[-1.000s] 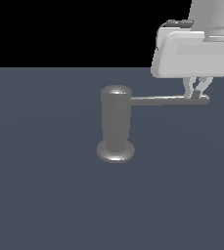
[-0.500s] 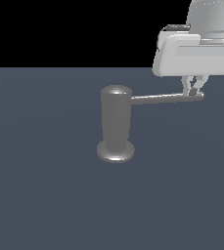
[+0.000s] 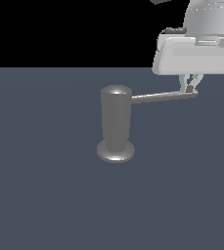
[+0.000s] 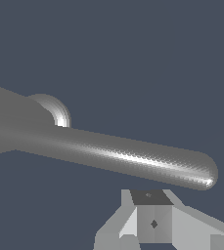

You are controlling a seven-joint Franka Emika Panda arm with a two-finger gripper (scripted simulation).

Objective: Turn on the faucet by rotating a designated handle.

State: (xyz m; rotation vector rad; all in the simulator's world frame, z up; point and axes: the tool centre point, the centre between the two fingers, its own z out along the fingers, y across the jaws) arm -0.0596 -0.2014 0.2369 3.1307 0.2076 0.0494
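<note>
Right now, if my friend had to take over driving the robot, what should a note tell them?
Gripper: at the far tip of the handle, fingers pointing down beside the rod. The views do not show whether it is open or shut, or squeezing the rod.
Faucet: stands upright on its round foot on the dark floor. The handle sticks sideways from its top toward the exterior view's right, tilted slightly up.
Done: the gripper has reached the handle tip and the rod has begun to swing.
Left: keep pushing the tip around until the handle is turned far enough.
</note>
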